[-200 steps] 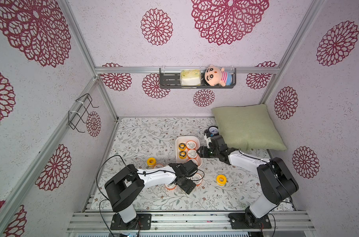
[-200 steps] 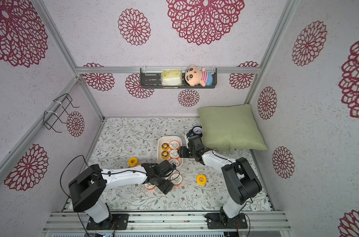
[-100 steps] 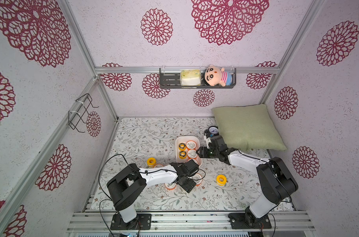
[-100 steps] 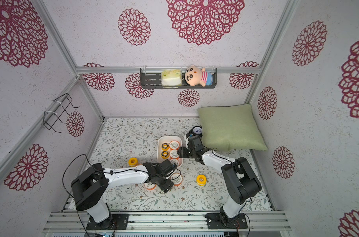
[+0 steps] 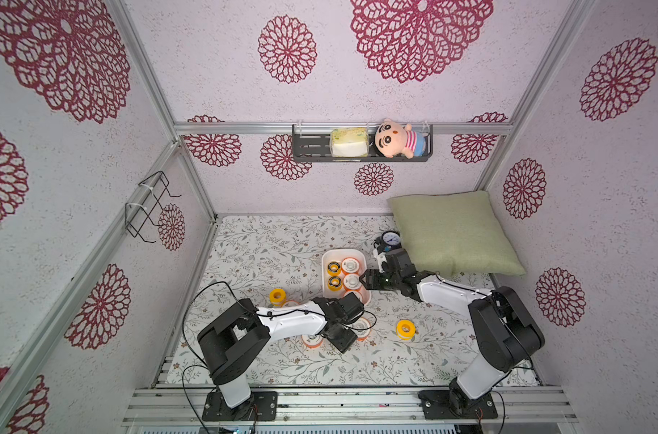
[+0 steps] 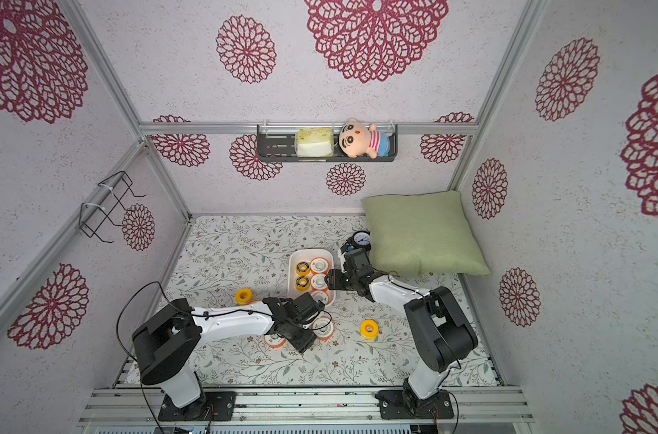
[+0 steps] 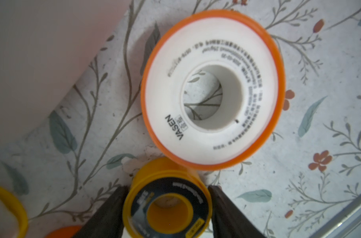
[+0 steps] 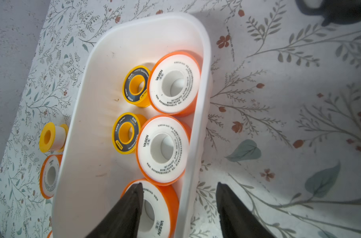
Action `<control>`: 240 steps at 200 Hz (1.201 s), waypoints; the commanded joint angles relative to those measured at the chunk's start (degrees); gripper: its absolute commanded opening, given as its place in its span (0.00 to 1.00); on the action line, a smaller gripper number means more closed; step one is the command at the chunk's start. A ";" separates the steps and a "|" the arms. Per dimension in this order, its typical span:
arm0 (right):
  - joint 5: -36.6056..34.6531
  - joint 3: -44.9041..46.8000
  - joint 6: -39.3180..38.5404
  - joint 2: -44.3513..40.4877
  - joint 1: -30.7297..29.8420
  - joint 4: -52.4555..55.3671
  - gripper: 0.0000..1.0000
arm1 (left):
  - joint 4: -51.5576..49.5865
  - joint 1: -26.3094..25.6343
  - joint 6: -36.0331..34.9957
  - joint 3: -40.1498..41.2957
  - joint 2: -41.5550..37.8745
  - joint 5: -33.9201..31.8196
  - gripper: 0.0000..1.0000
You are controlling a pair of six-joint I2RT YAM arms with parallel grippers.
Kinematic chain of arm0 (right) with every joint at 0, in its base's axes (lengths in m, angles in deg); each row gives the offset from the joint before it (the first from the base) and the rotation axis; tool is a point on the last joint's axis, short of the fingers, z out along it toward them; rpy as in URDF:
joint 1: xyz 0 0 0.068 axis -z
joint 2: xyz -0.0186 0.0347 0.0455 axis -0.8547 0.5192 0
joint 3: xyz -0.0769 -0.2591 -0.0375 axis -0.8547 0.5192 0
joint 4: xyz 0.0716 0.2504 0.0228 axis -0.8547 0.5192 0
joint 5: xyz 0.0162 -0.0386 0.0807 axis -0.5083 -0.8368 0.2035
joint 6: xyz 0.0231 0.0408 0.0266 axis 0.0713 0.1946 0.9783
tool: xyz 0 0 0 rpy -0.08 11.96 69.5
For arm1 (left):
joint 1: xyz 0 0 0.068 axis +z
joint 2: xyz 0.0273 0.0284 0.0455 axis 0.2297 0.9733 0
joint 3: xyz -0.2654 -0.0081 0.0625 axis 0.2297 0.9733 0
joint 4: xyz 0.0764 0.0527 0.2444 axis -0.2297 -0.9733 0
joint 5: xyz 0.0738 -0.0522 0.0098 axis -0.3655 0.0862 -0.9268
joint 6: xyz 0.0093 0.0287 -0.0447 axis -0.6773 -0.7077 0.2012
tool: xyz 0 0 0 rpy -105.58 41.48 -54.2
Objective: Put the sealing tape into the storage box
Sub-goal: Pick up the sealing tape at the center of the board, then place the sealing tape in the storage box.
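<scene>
**A:** Right, the left end effector (image 7: 167, 188) is low over the worktop (image 5: 267, 240), just on the robots' side of the storage box (image 5: 343, 251). Its fingers (image 7: 111, 208) sit against both sides of a black-faced yellow spool (image 7: 196, 197).

**B:** And an orange-rimmed white spool (image 7: 212, 88) lies flat just beside that one. I can't tell whether they touch.

**A:** Over to the right end effector (image 8: 179, 183). It is spread apart and straddles the box's long wall, with one finger above a spool inside and the other outside.

**B:** It grips nothing. Inside the box lie three orange-rimmed spools (image 8: 174, 82) and two black-faced yellow ones (image 8: 136, 86), all flat.

**A:** Outside the box, one all-yellow spool (image 5: 277, 296) stands near the corner on the left arm's side. Another yellow spool (image 5: 405, 329) sits well apart from the box, towards the right arm's base
</scene>
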 commanded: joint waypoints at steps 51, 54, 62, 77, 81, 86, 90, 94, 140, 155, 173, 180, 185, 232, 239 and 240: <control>-0.86 -2.66 0.34 0.20 0.25 0.78 0.62 | -3.42 -0.61 0.27 -2.11 -4.12 -2.43 0.61; -0.89 -2.72 0.34 0.16 0.28 0.83 0.62 | -3.67 -0.58 0.27 -2.24 -4.16 -2.73 0.60; -1.05 -2.69 0.34 0.23 0.22 0.92 0.62 | -4.32 -0.57 0.38 -2.38 -4.29 -3.20 0.60; -1.13 -2.73 0.35 0.42 0.25 0.95 0.61 | -5.38 -0.57 0.64 -2.89 -4.70 -4.26 0.59; -1.13 -2.73 0.37 0.54 0.23 1.00 0.61 | -5.63 -0.51 0.64 -3.11 -4.82 -4.45 0.59; -1.21 -2.73 0.43 0.62 0.27 1.16 0.61 | -5.97 -0.49 0.54 -3.40 -5.04 -4.38 0.59; -1.32 -2.73 0.43 0.69 0.27 1.25 0.61 | -6.21 -0.44 0.56 -3.64 -5.25 -4.46 0.59; -1.39 -2.73 0.51 0.73 0.29 1.27 0.60 | -6.54 -0.38 0.56 -3.89 -5.45 -4.57 0.59; -1.57 -2.73 0.69 1.17 0.27 1.28 0.52 | -8.48 2.20 1.62 -7.59 -7.90 -5.86 0.57; -1.16 -2.68 0.84 1.26 0.26 0.93 0.50 | -8.79 3.49 2.18 -9.32 -8.48 -5.35 0.56; -0.46 -2.65 1.04 1.10 0.21 0.53 0.48 | -8.41 4.84 2.40 -11.17 -9.09 -5.60 0.56; -0.10 -2.69 1.13 1.09 0.27 0.40 0.48 | -8.29 5.58 2.59 -11.75 -9.13 -6.18 0.57; 0.13 -2.68 1.22 1.09 0.29 0.25 0.47 | -8.25 6.32 2.79 -12.22 -9.07 -6.73 0.57; 0.48 -2.71 1.49 1.76 0.27 -0.22 0.39 | -8.36 12.49 2.12 -17.62 -4.43 -8.59 0.57; 0.48 -2.65 1.52 1.83 0.25 -0.22 0.38 | -8.63 12.95 1.80 -18.45 -3.34 -8.94 0.57; 0.51 -2.65 1.50 1.85 0.23 -0.22 0.38 | -8.68 12.95 1.75 -18.64 -3.17 -9.02 0.57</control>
